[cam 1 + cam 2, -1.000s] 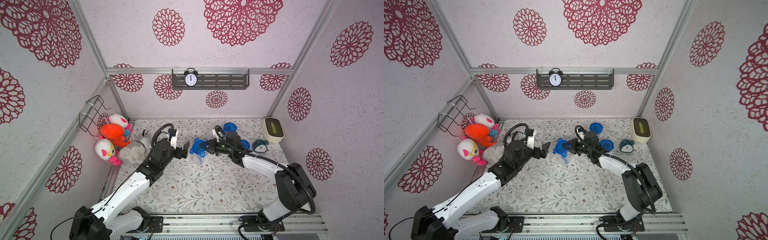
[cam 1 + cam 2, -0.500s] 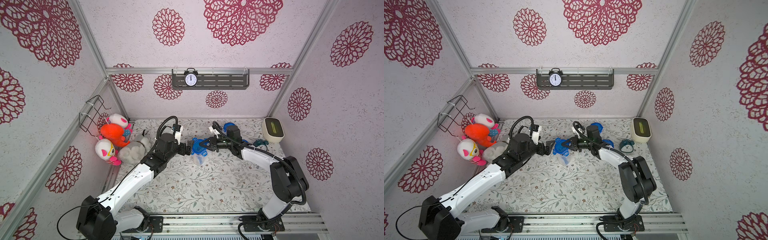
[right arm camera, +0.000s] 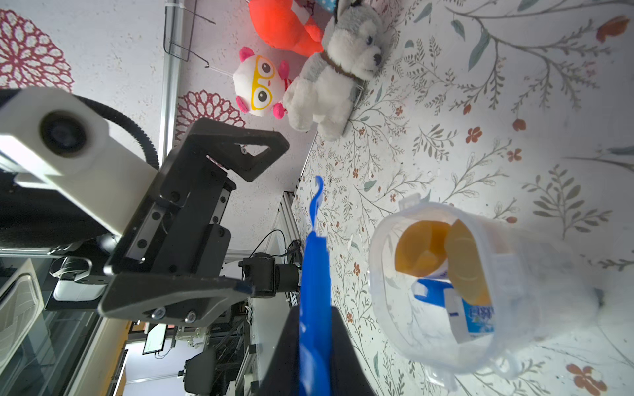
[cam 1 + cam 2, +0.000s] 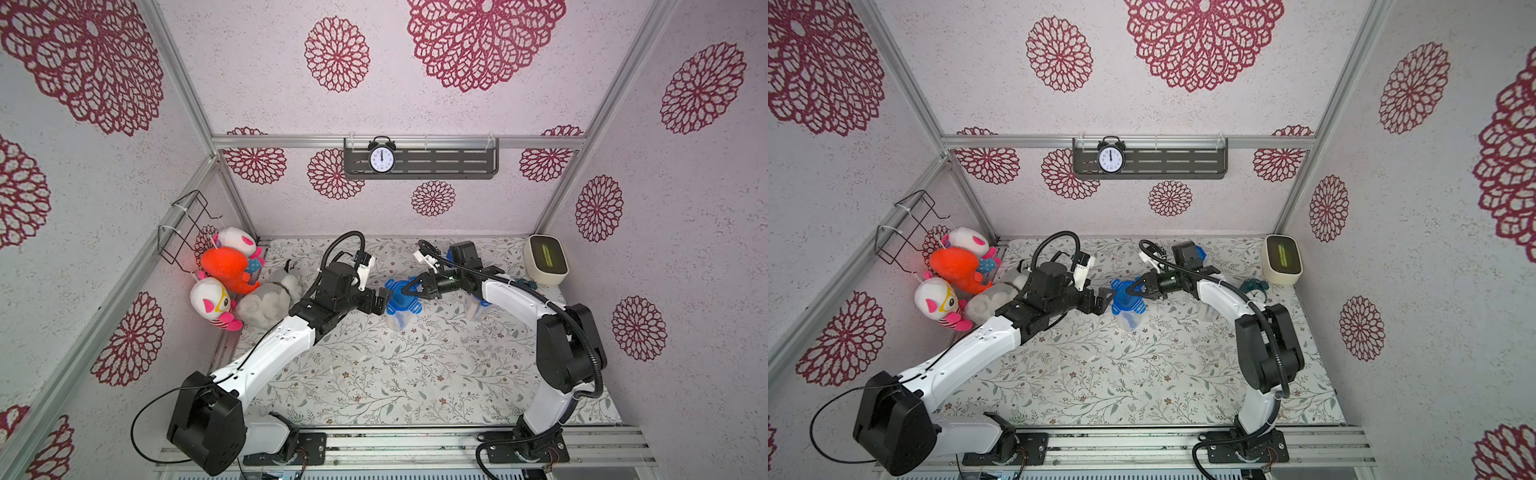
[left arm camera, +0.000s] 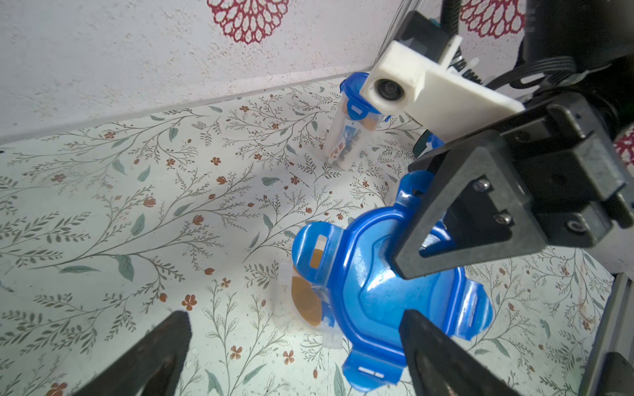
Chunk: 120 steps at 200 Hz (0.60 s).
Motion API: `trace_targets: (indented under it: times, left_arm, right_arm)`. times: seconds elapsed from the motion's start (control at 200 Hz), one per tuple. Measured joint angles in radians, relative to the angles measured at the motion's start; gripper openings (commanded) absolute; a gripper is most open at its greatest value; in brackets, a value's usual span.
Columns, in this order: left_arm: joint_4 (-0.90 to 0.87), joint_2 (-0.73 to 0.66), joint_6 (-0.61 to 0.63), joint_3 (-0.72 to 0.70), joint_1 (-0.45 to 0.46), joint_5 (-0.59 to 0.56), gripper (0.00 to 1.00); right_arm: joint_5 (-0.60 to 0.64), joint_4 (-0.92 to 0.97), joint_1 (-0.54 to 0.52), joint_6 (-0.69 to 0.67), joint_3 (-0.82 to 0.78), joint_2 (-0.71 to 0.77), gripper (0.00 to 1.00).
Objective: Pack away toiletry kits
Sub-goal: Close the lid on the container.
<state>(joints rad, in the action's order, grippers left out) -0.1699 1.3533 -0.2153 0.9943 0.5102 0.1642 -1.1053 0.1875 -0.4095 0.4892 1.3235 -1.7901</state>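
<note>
Blue lid (image 4: 398, 306) clenched in right pincer (image 4: 406, 291) above clear jar (image 4: 398, 325); left pincer (image 4: 385, 301) gapes beside it.

Blue lid (image 5: 374, 301), orange caps (image 3: 420, 252), leaf-and-flower patterned tabletop (image 4: 374, 374).

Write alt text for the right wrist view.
The right gripper pinches a blue lid edge-on close to an open clear jar holding orange-capped bottles. The left gripper, fingers spread, faces it; plush toys lie behind.

The left gripper (image 4: 383, 300) advanced from nearer the left edge of the bench (image 4: 374, 374) until it was just beside the blue lid (image 4: 401, 296). The right gripper turned nearly in place.
</note>
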Motion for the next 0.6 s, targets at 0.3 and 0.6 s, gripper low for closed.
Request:
trace_targets:
  times: [0.3,0.6]
  left_arm:
    - [-0.013,0.075,0.014,0.043,-0.003,0.011,0.99]
    - [-0.054,0.146,0.012,0.087,-0.005,0.002,0.98]
  right_arm:
    - [-0.011,0.044,0.0,-0.028,0.035,-0.037,0.08]
    - [-0.026,0.051,0.0,-0.037,0.068,-0.096,0.09]
